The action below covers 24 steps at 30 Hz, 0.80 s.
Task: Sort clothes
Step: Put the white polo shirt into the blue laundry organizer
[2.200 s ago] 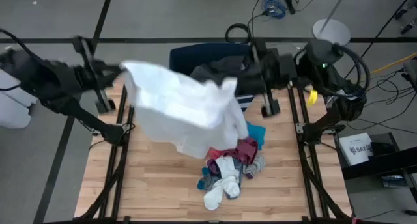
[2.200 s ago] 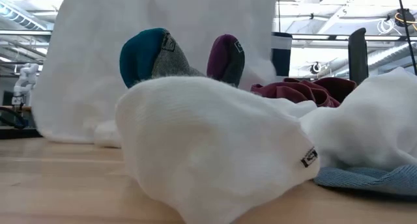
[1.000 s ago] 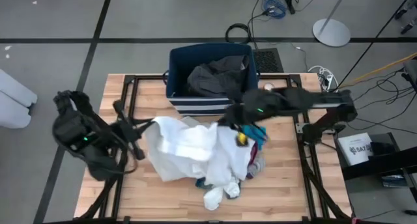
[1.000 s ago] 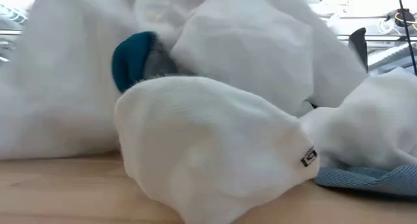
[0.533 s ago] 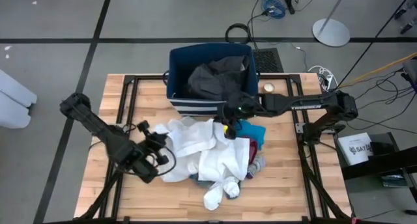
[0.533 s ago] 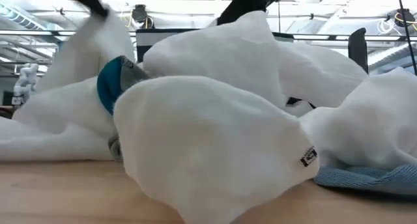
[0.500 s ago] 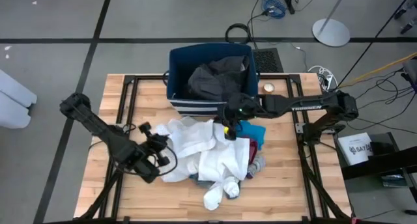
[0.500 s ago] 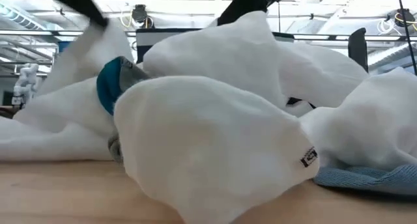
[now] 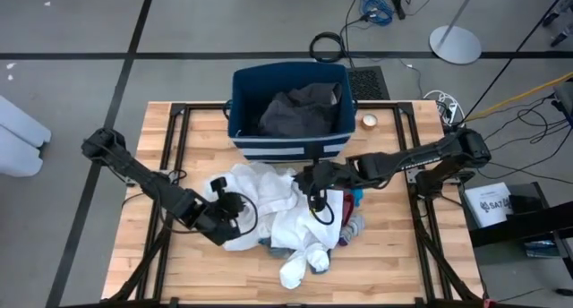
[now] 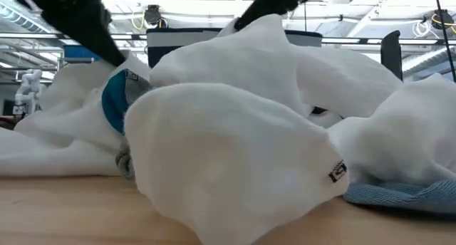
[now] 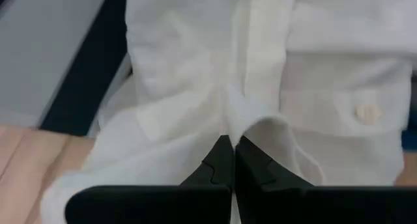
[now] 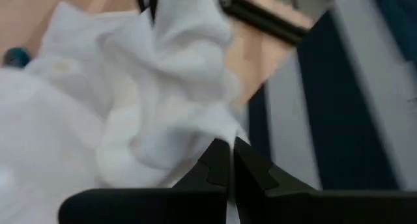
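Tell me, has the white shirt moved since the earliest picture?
Yes. The white shirt has come down from in front of the navy bin and now lies crumpled on the table, nearer the socks.

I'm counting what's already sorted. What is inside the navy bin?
In the bin lies a crumpled dark grey garment. Beside it the bin's blue floor shows. Anything beneath the garment is covered and cannot be seen.

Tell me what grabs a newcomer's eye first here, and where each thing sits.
A crumpled white button-up shirt sprawls mid-table over a pile of socks and coloured garments, pinched at opposite edges by the shut left gripper and right gripper. Behind it, at the table's far edge, stands a navy fabric bin with white stripes holding a dark grey garment.
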Tool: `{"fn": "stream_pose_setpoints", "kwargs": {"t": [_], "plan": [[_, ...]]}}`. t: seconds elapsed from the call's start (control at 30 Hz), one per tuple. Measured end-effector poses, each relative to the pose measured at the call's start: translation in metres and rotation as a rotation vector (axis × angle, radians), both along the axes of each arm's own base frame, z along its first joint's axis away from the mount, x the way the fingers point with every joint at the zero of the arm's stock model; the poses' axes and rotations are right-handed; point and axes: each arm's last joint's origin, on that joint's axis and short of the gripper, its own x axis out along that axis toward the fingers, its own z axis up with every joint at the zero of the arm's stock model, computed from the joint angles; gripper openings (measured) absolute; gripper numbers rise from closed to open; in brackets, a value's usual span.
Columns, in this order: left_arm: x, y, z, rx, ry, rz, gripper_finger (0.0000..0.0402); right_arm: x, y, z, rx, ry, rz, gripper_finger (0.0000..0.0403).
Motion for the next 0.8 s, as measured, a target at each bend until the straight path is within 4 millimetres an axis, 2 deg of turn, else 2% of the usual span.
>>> {"fn": "stream_pose_setpoints", "kwargs": {"t": [0.1, 0.2, 0.27, 0.4, 0.6, 0.7, 0.8], "plan": [[0.005, 0.003, 0.006, 0.0, 0.006, -0.016, 0.0, 0.0, 0.001, 0.011, -0.024, 0.007, 0.006, 0.0], [0.006, 0.007, 0.006, -0.02, 0.035, -0.02, 0.0, -0.002, 0.001, 0.013, -0.023, 0.023, 0.005, 0.0], [0.006, 0.008, 0.005, -0.038, 0.058, -0.026, 0.0, -0.002, -0.002, 0.008, 0.028, 0.063, 0.016, 0.0], [0.002, 0.011, 0.003, -0.052, 0.112, -0.011, 0.0, 0.012, -0.007, -0.014, 0.188, 0.129, 0.047, 0.0], [0.001, 0.015, 0.0, -0.093, 0.17, -0.004, 0.0, 0.024, -0.001, -0.05, 0.248, 0.273, 0.071, 0.0003], [0.002, 0.017, 0.0, -0.132, 0.194, -0.016, 0.0007, 0.021, 0.004, -0.054, 0.225, 0.322, 0.1, 0.002], [0.002, 0.016, 0.0, -0.145, 0.205, -0.028, 0.0013, 0.014, 0.008, -0.045, 0.223, 0.321, 0.122, 0.005]]}}
